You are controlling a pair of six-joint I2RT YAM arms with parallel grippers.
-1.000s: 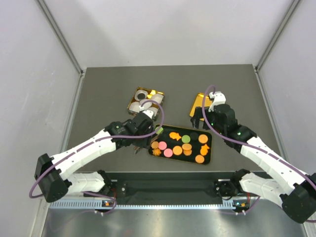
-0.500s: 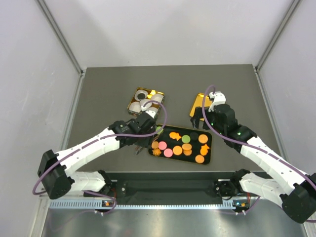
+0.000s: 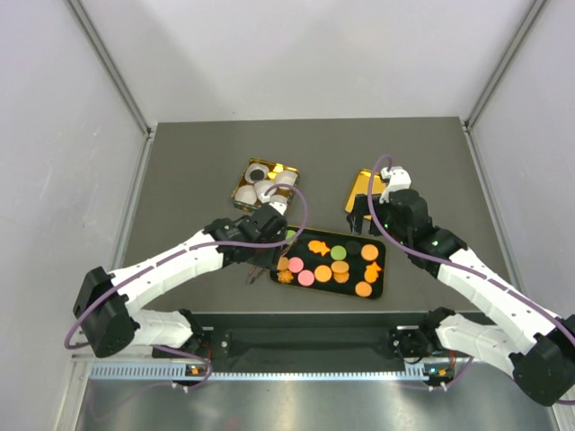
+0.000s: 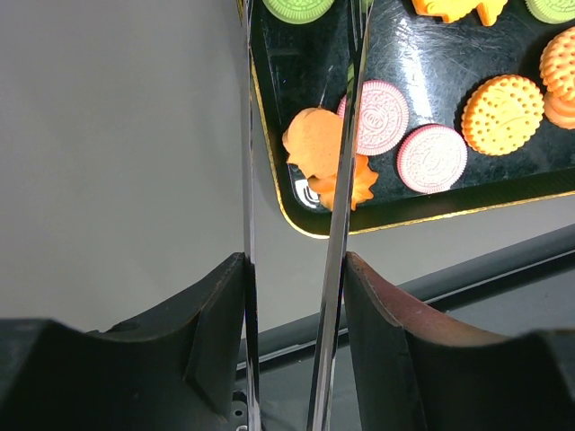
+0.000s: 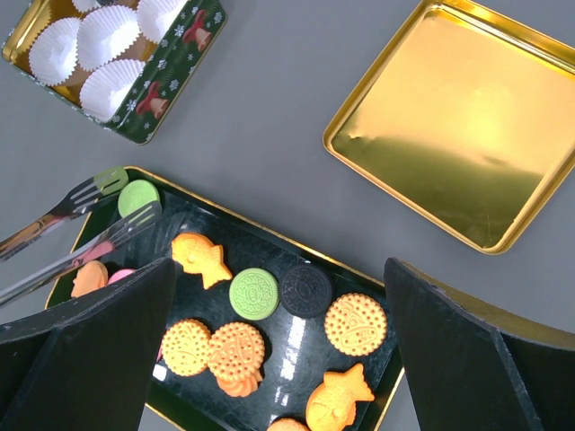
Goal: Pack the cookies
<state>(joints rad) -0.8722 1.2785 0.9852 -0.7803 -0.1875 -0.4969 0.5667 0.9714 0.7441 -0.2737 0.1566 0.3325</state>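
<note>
The cookies [image 3: 328,260] lie on a black gold-rimmed tray [image 3: 384,285]: orange, pink and green rounds, a black one, and fish shapes. My left gripper [image 3: 260,235] is shut on metal tongs [image 4: 248,180], at the tray's left end. The tong tips stand either side of a green cookie [image 5: 137,196] in the tray's far left corner. In the left wrist view an orange cookie [image 4: 314,144] and pink ones [image 4: 382,117] lie by the right blade. My right gripper [image 5: 278,265] hangs open above the tray's right half [image 5: 296,346], holding nothing.
A green Christmas tin [image 3: 265,182] with white paper cups [image 5: 108,36] stands behind the tray on the left. Its gold lid [image 3: 361,190] lies upside down at the back right, close to the right gripper. Grey walls enclose the dark table.
The left arm has shifted a little to the right toward the tray, carrying the tongs with it. The right arm has not moved.
</note>
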